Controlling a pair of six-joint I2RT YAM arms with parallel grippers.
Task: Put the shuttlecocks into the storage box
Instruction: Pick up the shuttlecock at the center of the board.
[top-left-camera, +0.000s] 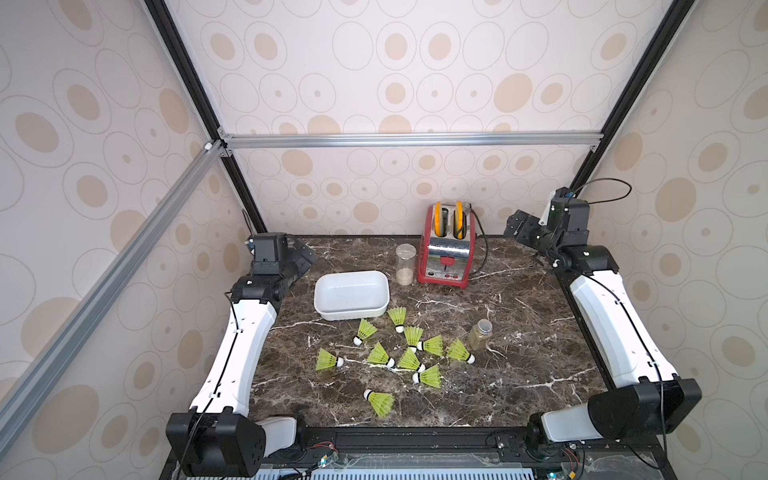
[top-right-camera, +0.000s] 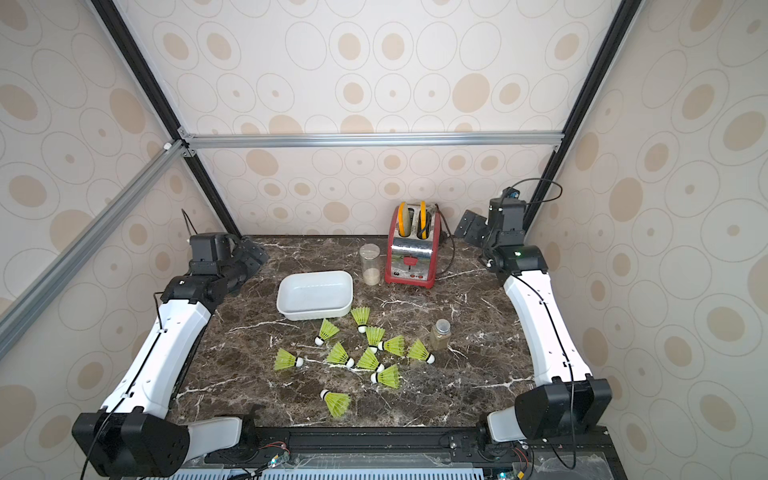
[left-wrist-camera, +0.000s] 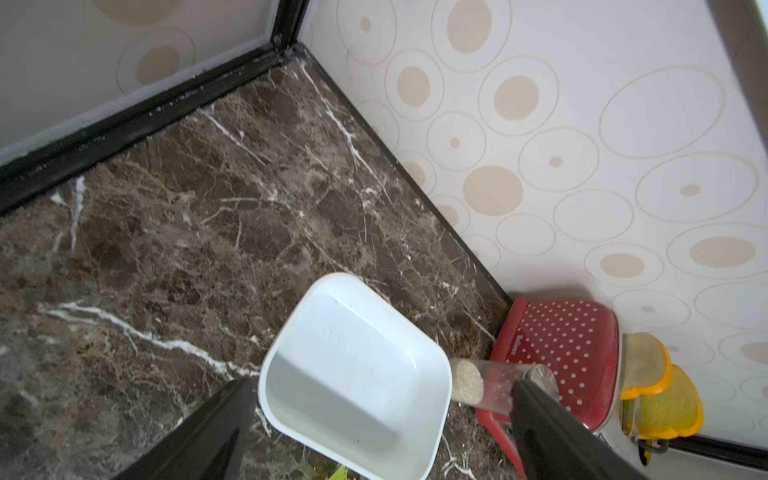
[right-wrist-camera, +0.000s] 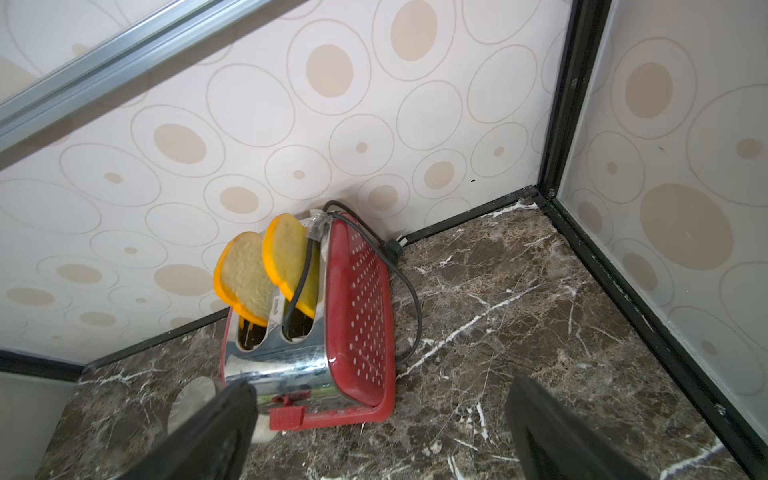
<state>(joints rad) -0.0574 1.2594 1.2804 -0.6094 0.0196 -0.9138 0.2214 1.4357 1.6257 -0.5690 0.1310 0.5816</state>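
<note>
Jaws wide both sides, rear corners; shuttlecocks (top-left-camera: 409, 360) scattered centrally near storage box (top-left-camera: 353, 313) rim

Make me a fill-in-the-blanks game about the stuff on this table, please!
1. The white storage box is ___ inside.
2. There are ___ yellow-green shuttlecocks lying on the table.
3. The toaster holds ___ slices of toy bread.
4. The toaster's base and sides are coloured ___.

Missing words: empty, ten, two, red.
</note>
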